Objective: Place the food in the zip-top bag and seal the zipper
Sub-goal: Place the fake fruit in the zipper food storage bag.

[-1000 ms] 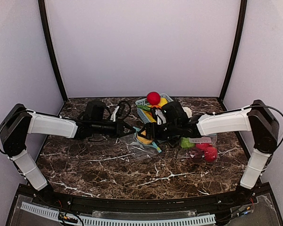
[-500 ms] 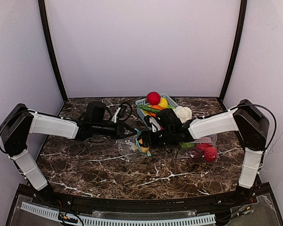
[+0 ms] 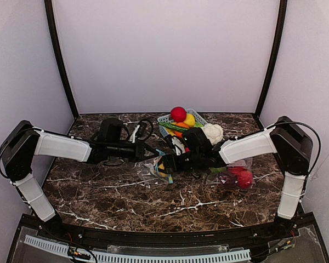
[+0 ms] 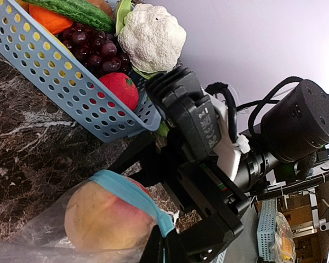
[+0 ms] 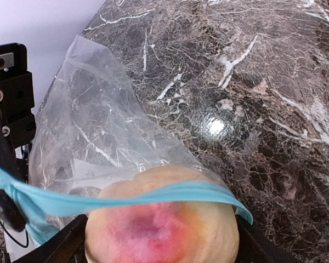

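Note:
A clear zip-top bag (image 5: 93, 137) with a teal zipper (image 5: 126, 194) lies mid-table. My left gripper (image 3: 153, 153) is shut on the zipper's edge (image 4: 167, 227) and holds the mouth up. A pink-yellow peach (image 5: 162, 224) sits half inside the mouth, the zipper band running across its top. It lies between the fingers (image 5: 68, 246) of my right gripper (image 5: 160, 244), which are open on either side of it. In the left wrist view the peach (image 4: 107, 216) shows through the film. More food fills the basket (image 3: 165, 119): a red apple (image 3: 179, 114) and a yellow citrus (image 3: 189, 119).
The light-blue basket (image 4: 60, 82) also holds cauliflower (image 4: 152, 35), dark grapes (image 4: 96, 49) and a red fruit (image 4: 119, 89). At the right lies another clear bag with red pieces (image 3: 239, 177) and a green one (image 3: 216, 167). Both arms meet just in front of the basket.
My right gripper has moved down and opened wider around the peach in the bag's mouth. The left gripper has kept its hold on the zipper, almost still.

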Controlling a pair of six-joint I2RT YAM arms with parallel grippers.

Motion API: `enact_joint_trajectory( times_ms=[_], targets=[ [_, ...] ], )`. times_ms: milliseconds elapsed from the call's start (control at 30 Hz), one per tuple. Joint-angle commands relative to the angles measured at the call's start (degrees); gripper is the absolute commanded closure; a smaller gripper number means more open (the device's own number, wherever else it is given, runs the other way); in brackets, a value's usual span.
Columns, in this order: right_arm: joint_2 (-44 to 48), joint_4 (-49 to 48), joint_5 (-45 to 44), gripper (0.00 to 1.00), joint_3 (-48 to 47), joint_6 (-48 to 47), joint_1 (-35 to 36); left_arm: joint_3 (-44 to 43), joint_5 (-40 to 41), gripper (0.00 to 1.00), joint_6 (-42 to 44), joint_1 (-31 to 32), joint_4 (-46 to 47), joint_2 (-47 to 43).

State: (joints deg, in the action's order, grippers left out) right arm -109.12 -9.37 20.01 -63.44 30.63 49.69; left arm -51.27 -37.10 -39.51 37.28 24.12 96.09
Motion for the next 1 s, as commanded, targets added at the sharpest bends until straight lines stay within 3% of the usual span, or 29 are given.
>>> enact_joint_trajectory(
  times_ms=[0,333,400,567,733,967],
  targets=[
    [3.3,-1.3,0.1,0.13,2.2,-1.1,0.6,0.2,2.8,0.99,2.7,-0.8,-4.3,-1.5],
    [7.1,-0.3,-3.6,0.12,5.2,0.8,0.6,-1.9,4.2,0.99,7.4,-2.4,-12.1,-1.5],
    [6.9,-0.5,-4.0,0.17,5.3,0.9,0.6,-2.2,3.9,0.99,7.9,-2.6,-12.6,-1.5],
    [4.5,-0.3,-3.8,0.4,3.5,0.2,0.7,-2.7,3.3,0.99,8.4,-2.7,-13.3,-1.2],
    [2.1,-0.4,-3.4,0.53,1.2,-1.1,0.9,-2.7,2.5,0.99,8.4,-2.8,-13.0,-0.9],
    [-2.2,0.1,-1.5,0.58,-3.1,-2.9,1.5,-2.6,0.4,0.99,7.8,-2.8,-11.6,-0.1]
  ],
)
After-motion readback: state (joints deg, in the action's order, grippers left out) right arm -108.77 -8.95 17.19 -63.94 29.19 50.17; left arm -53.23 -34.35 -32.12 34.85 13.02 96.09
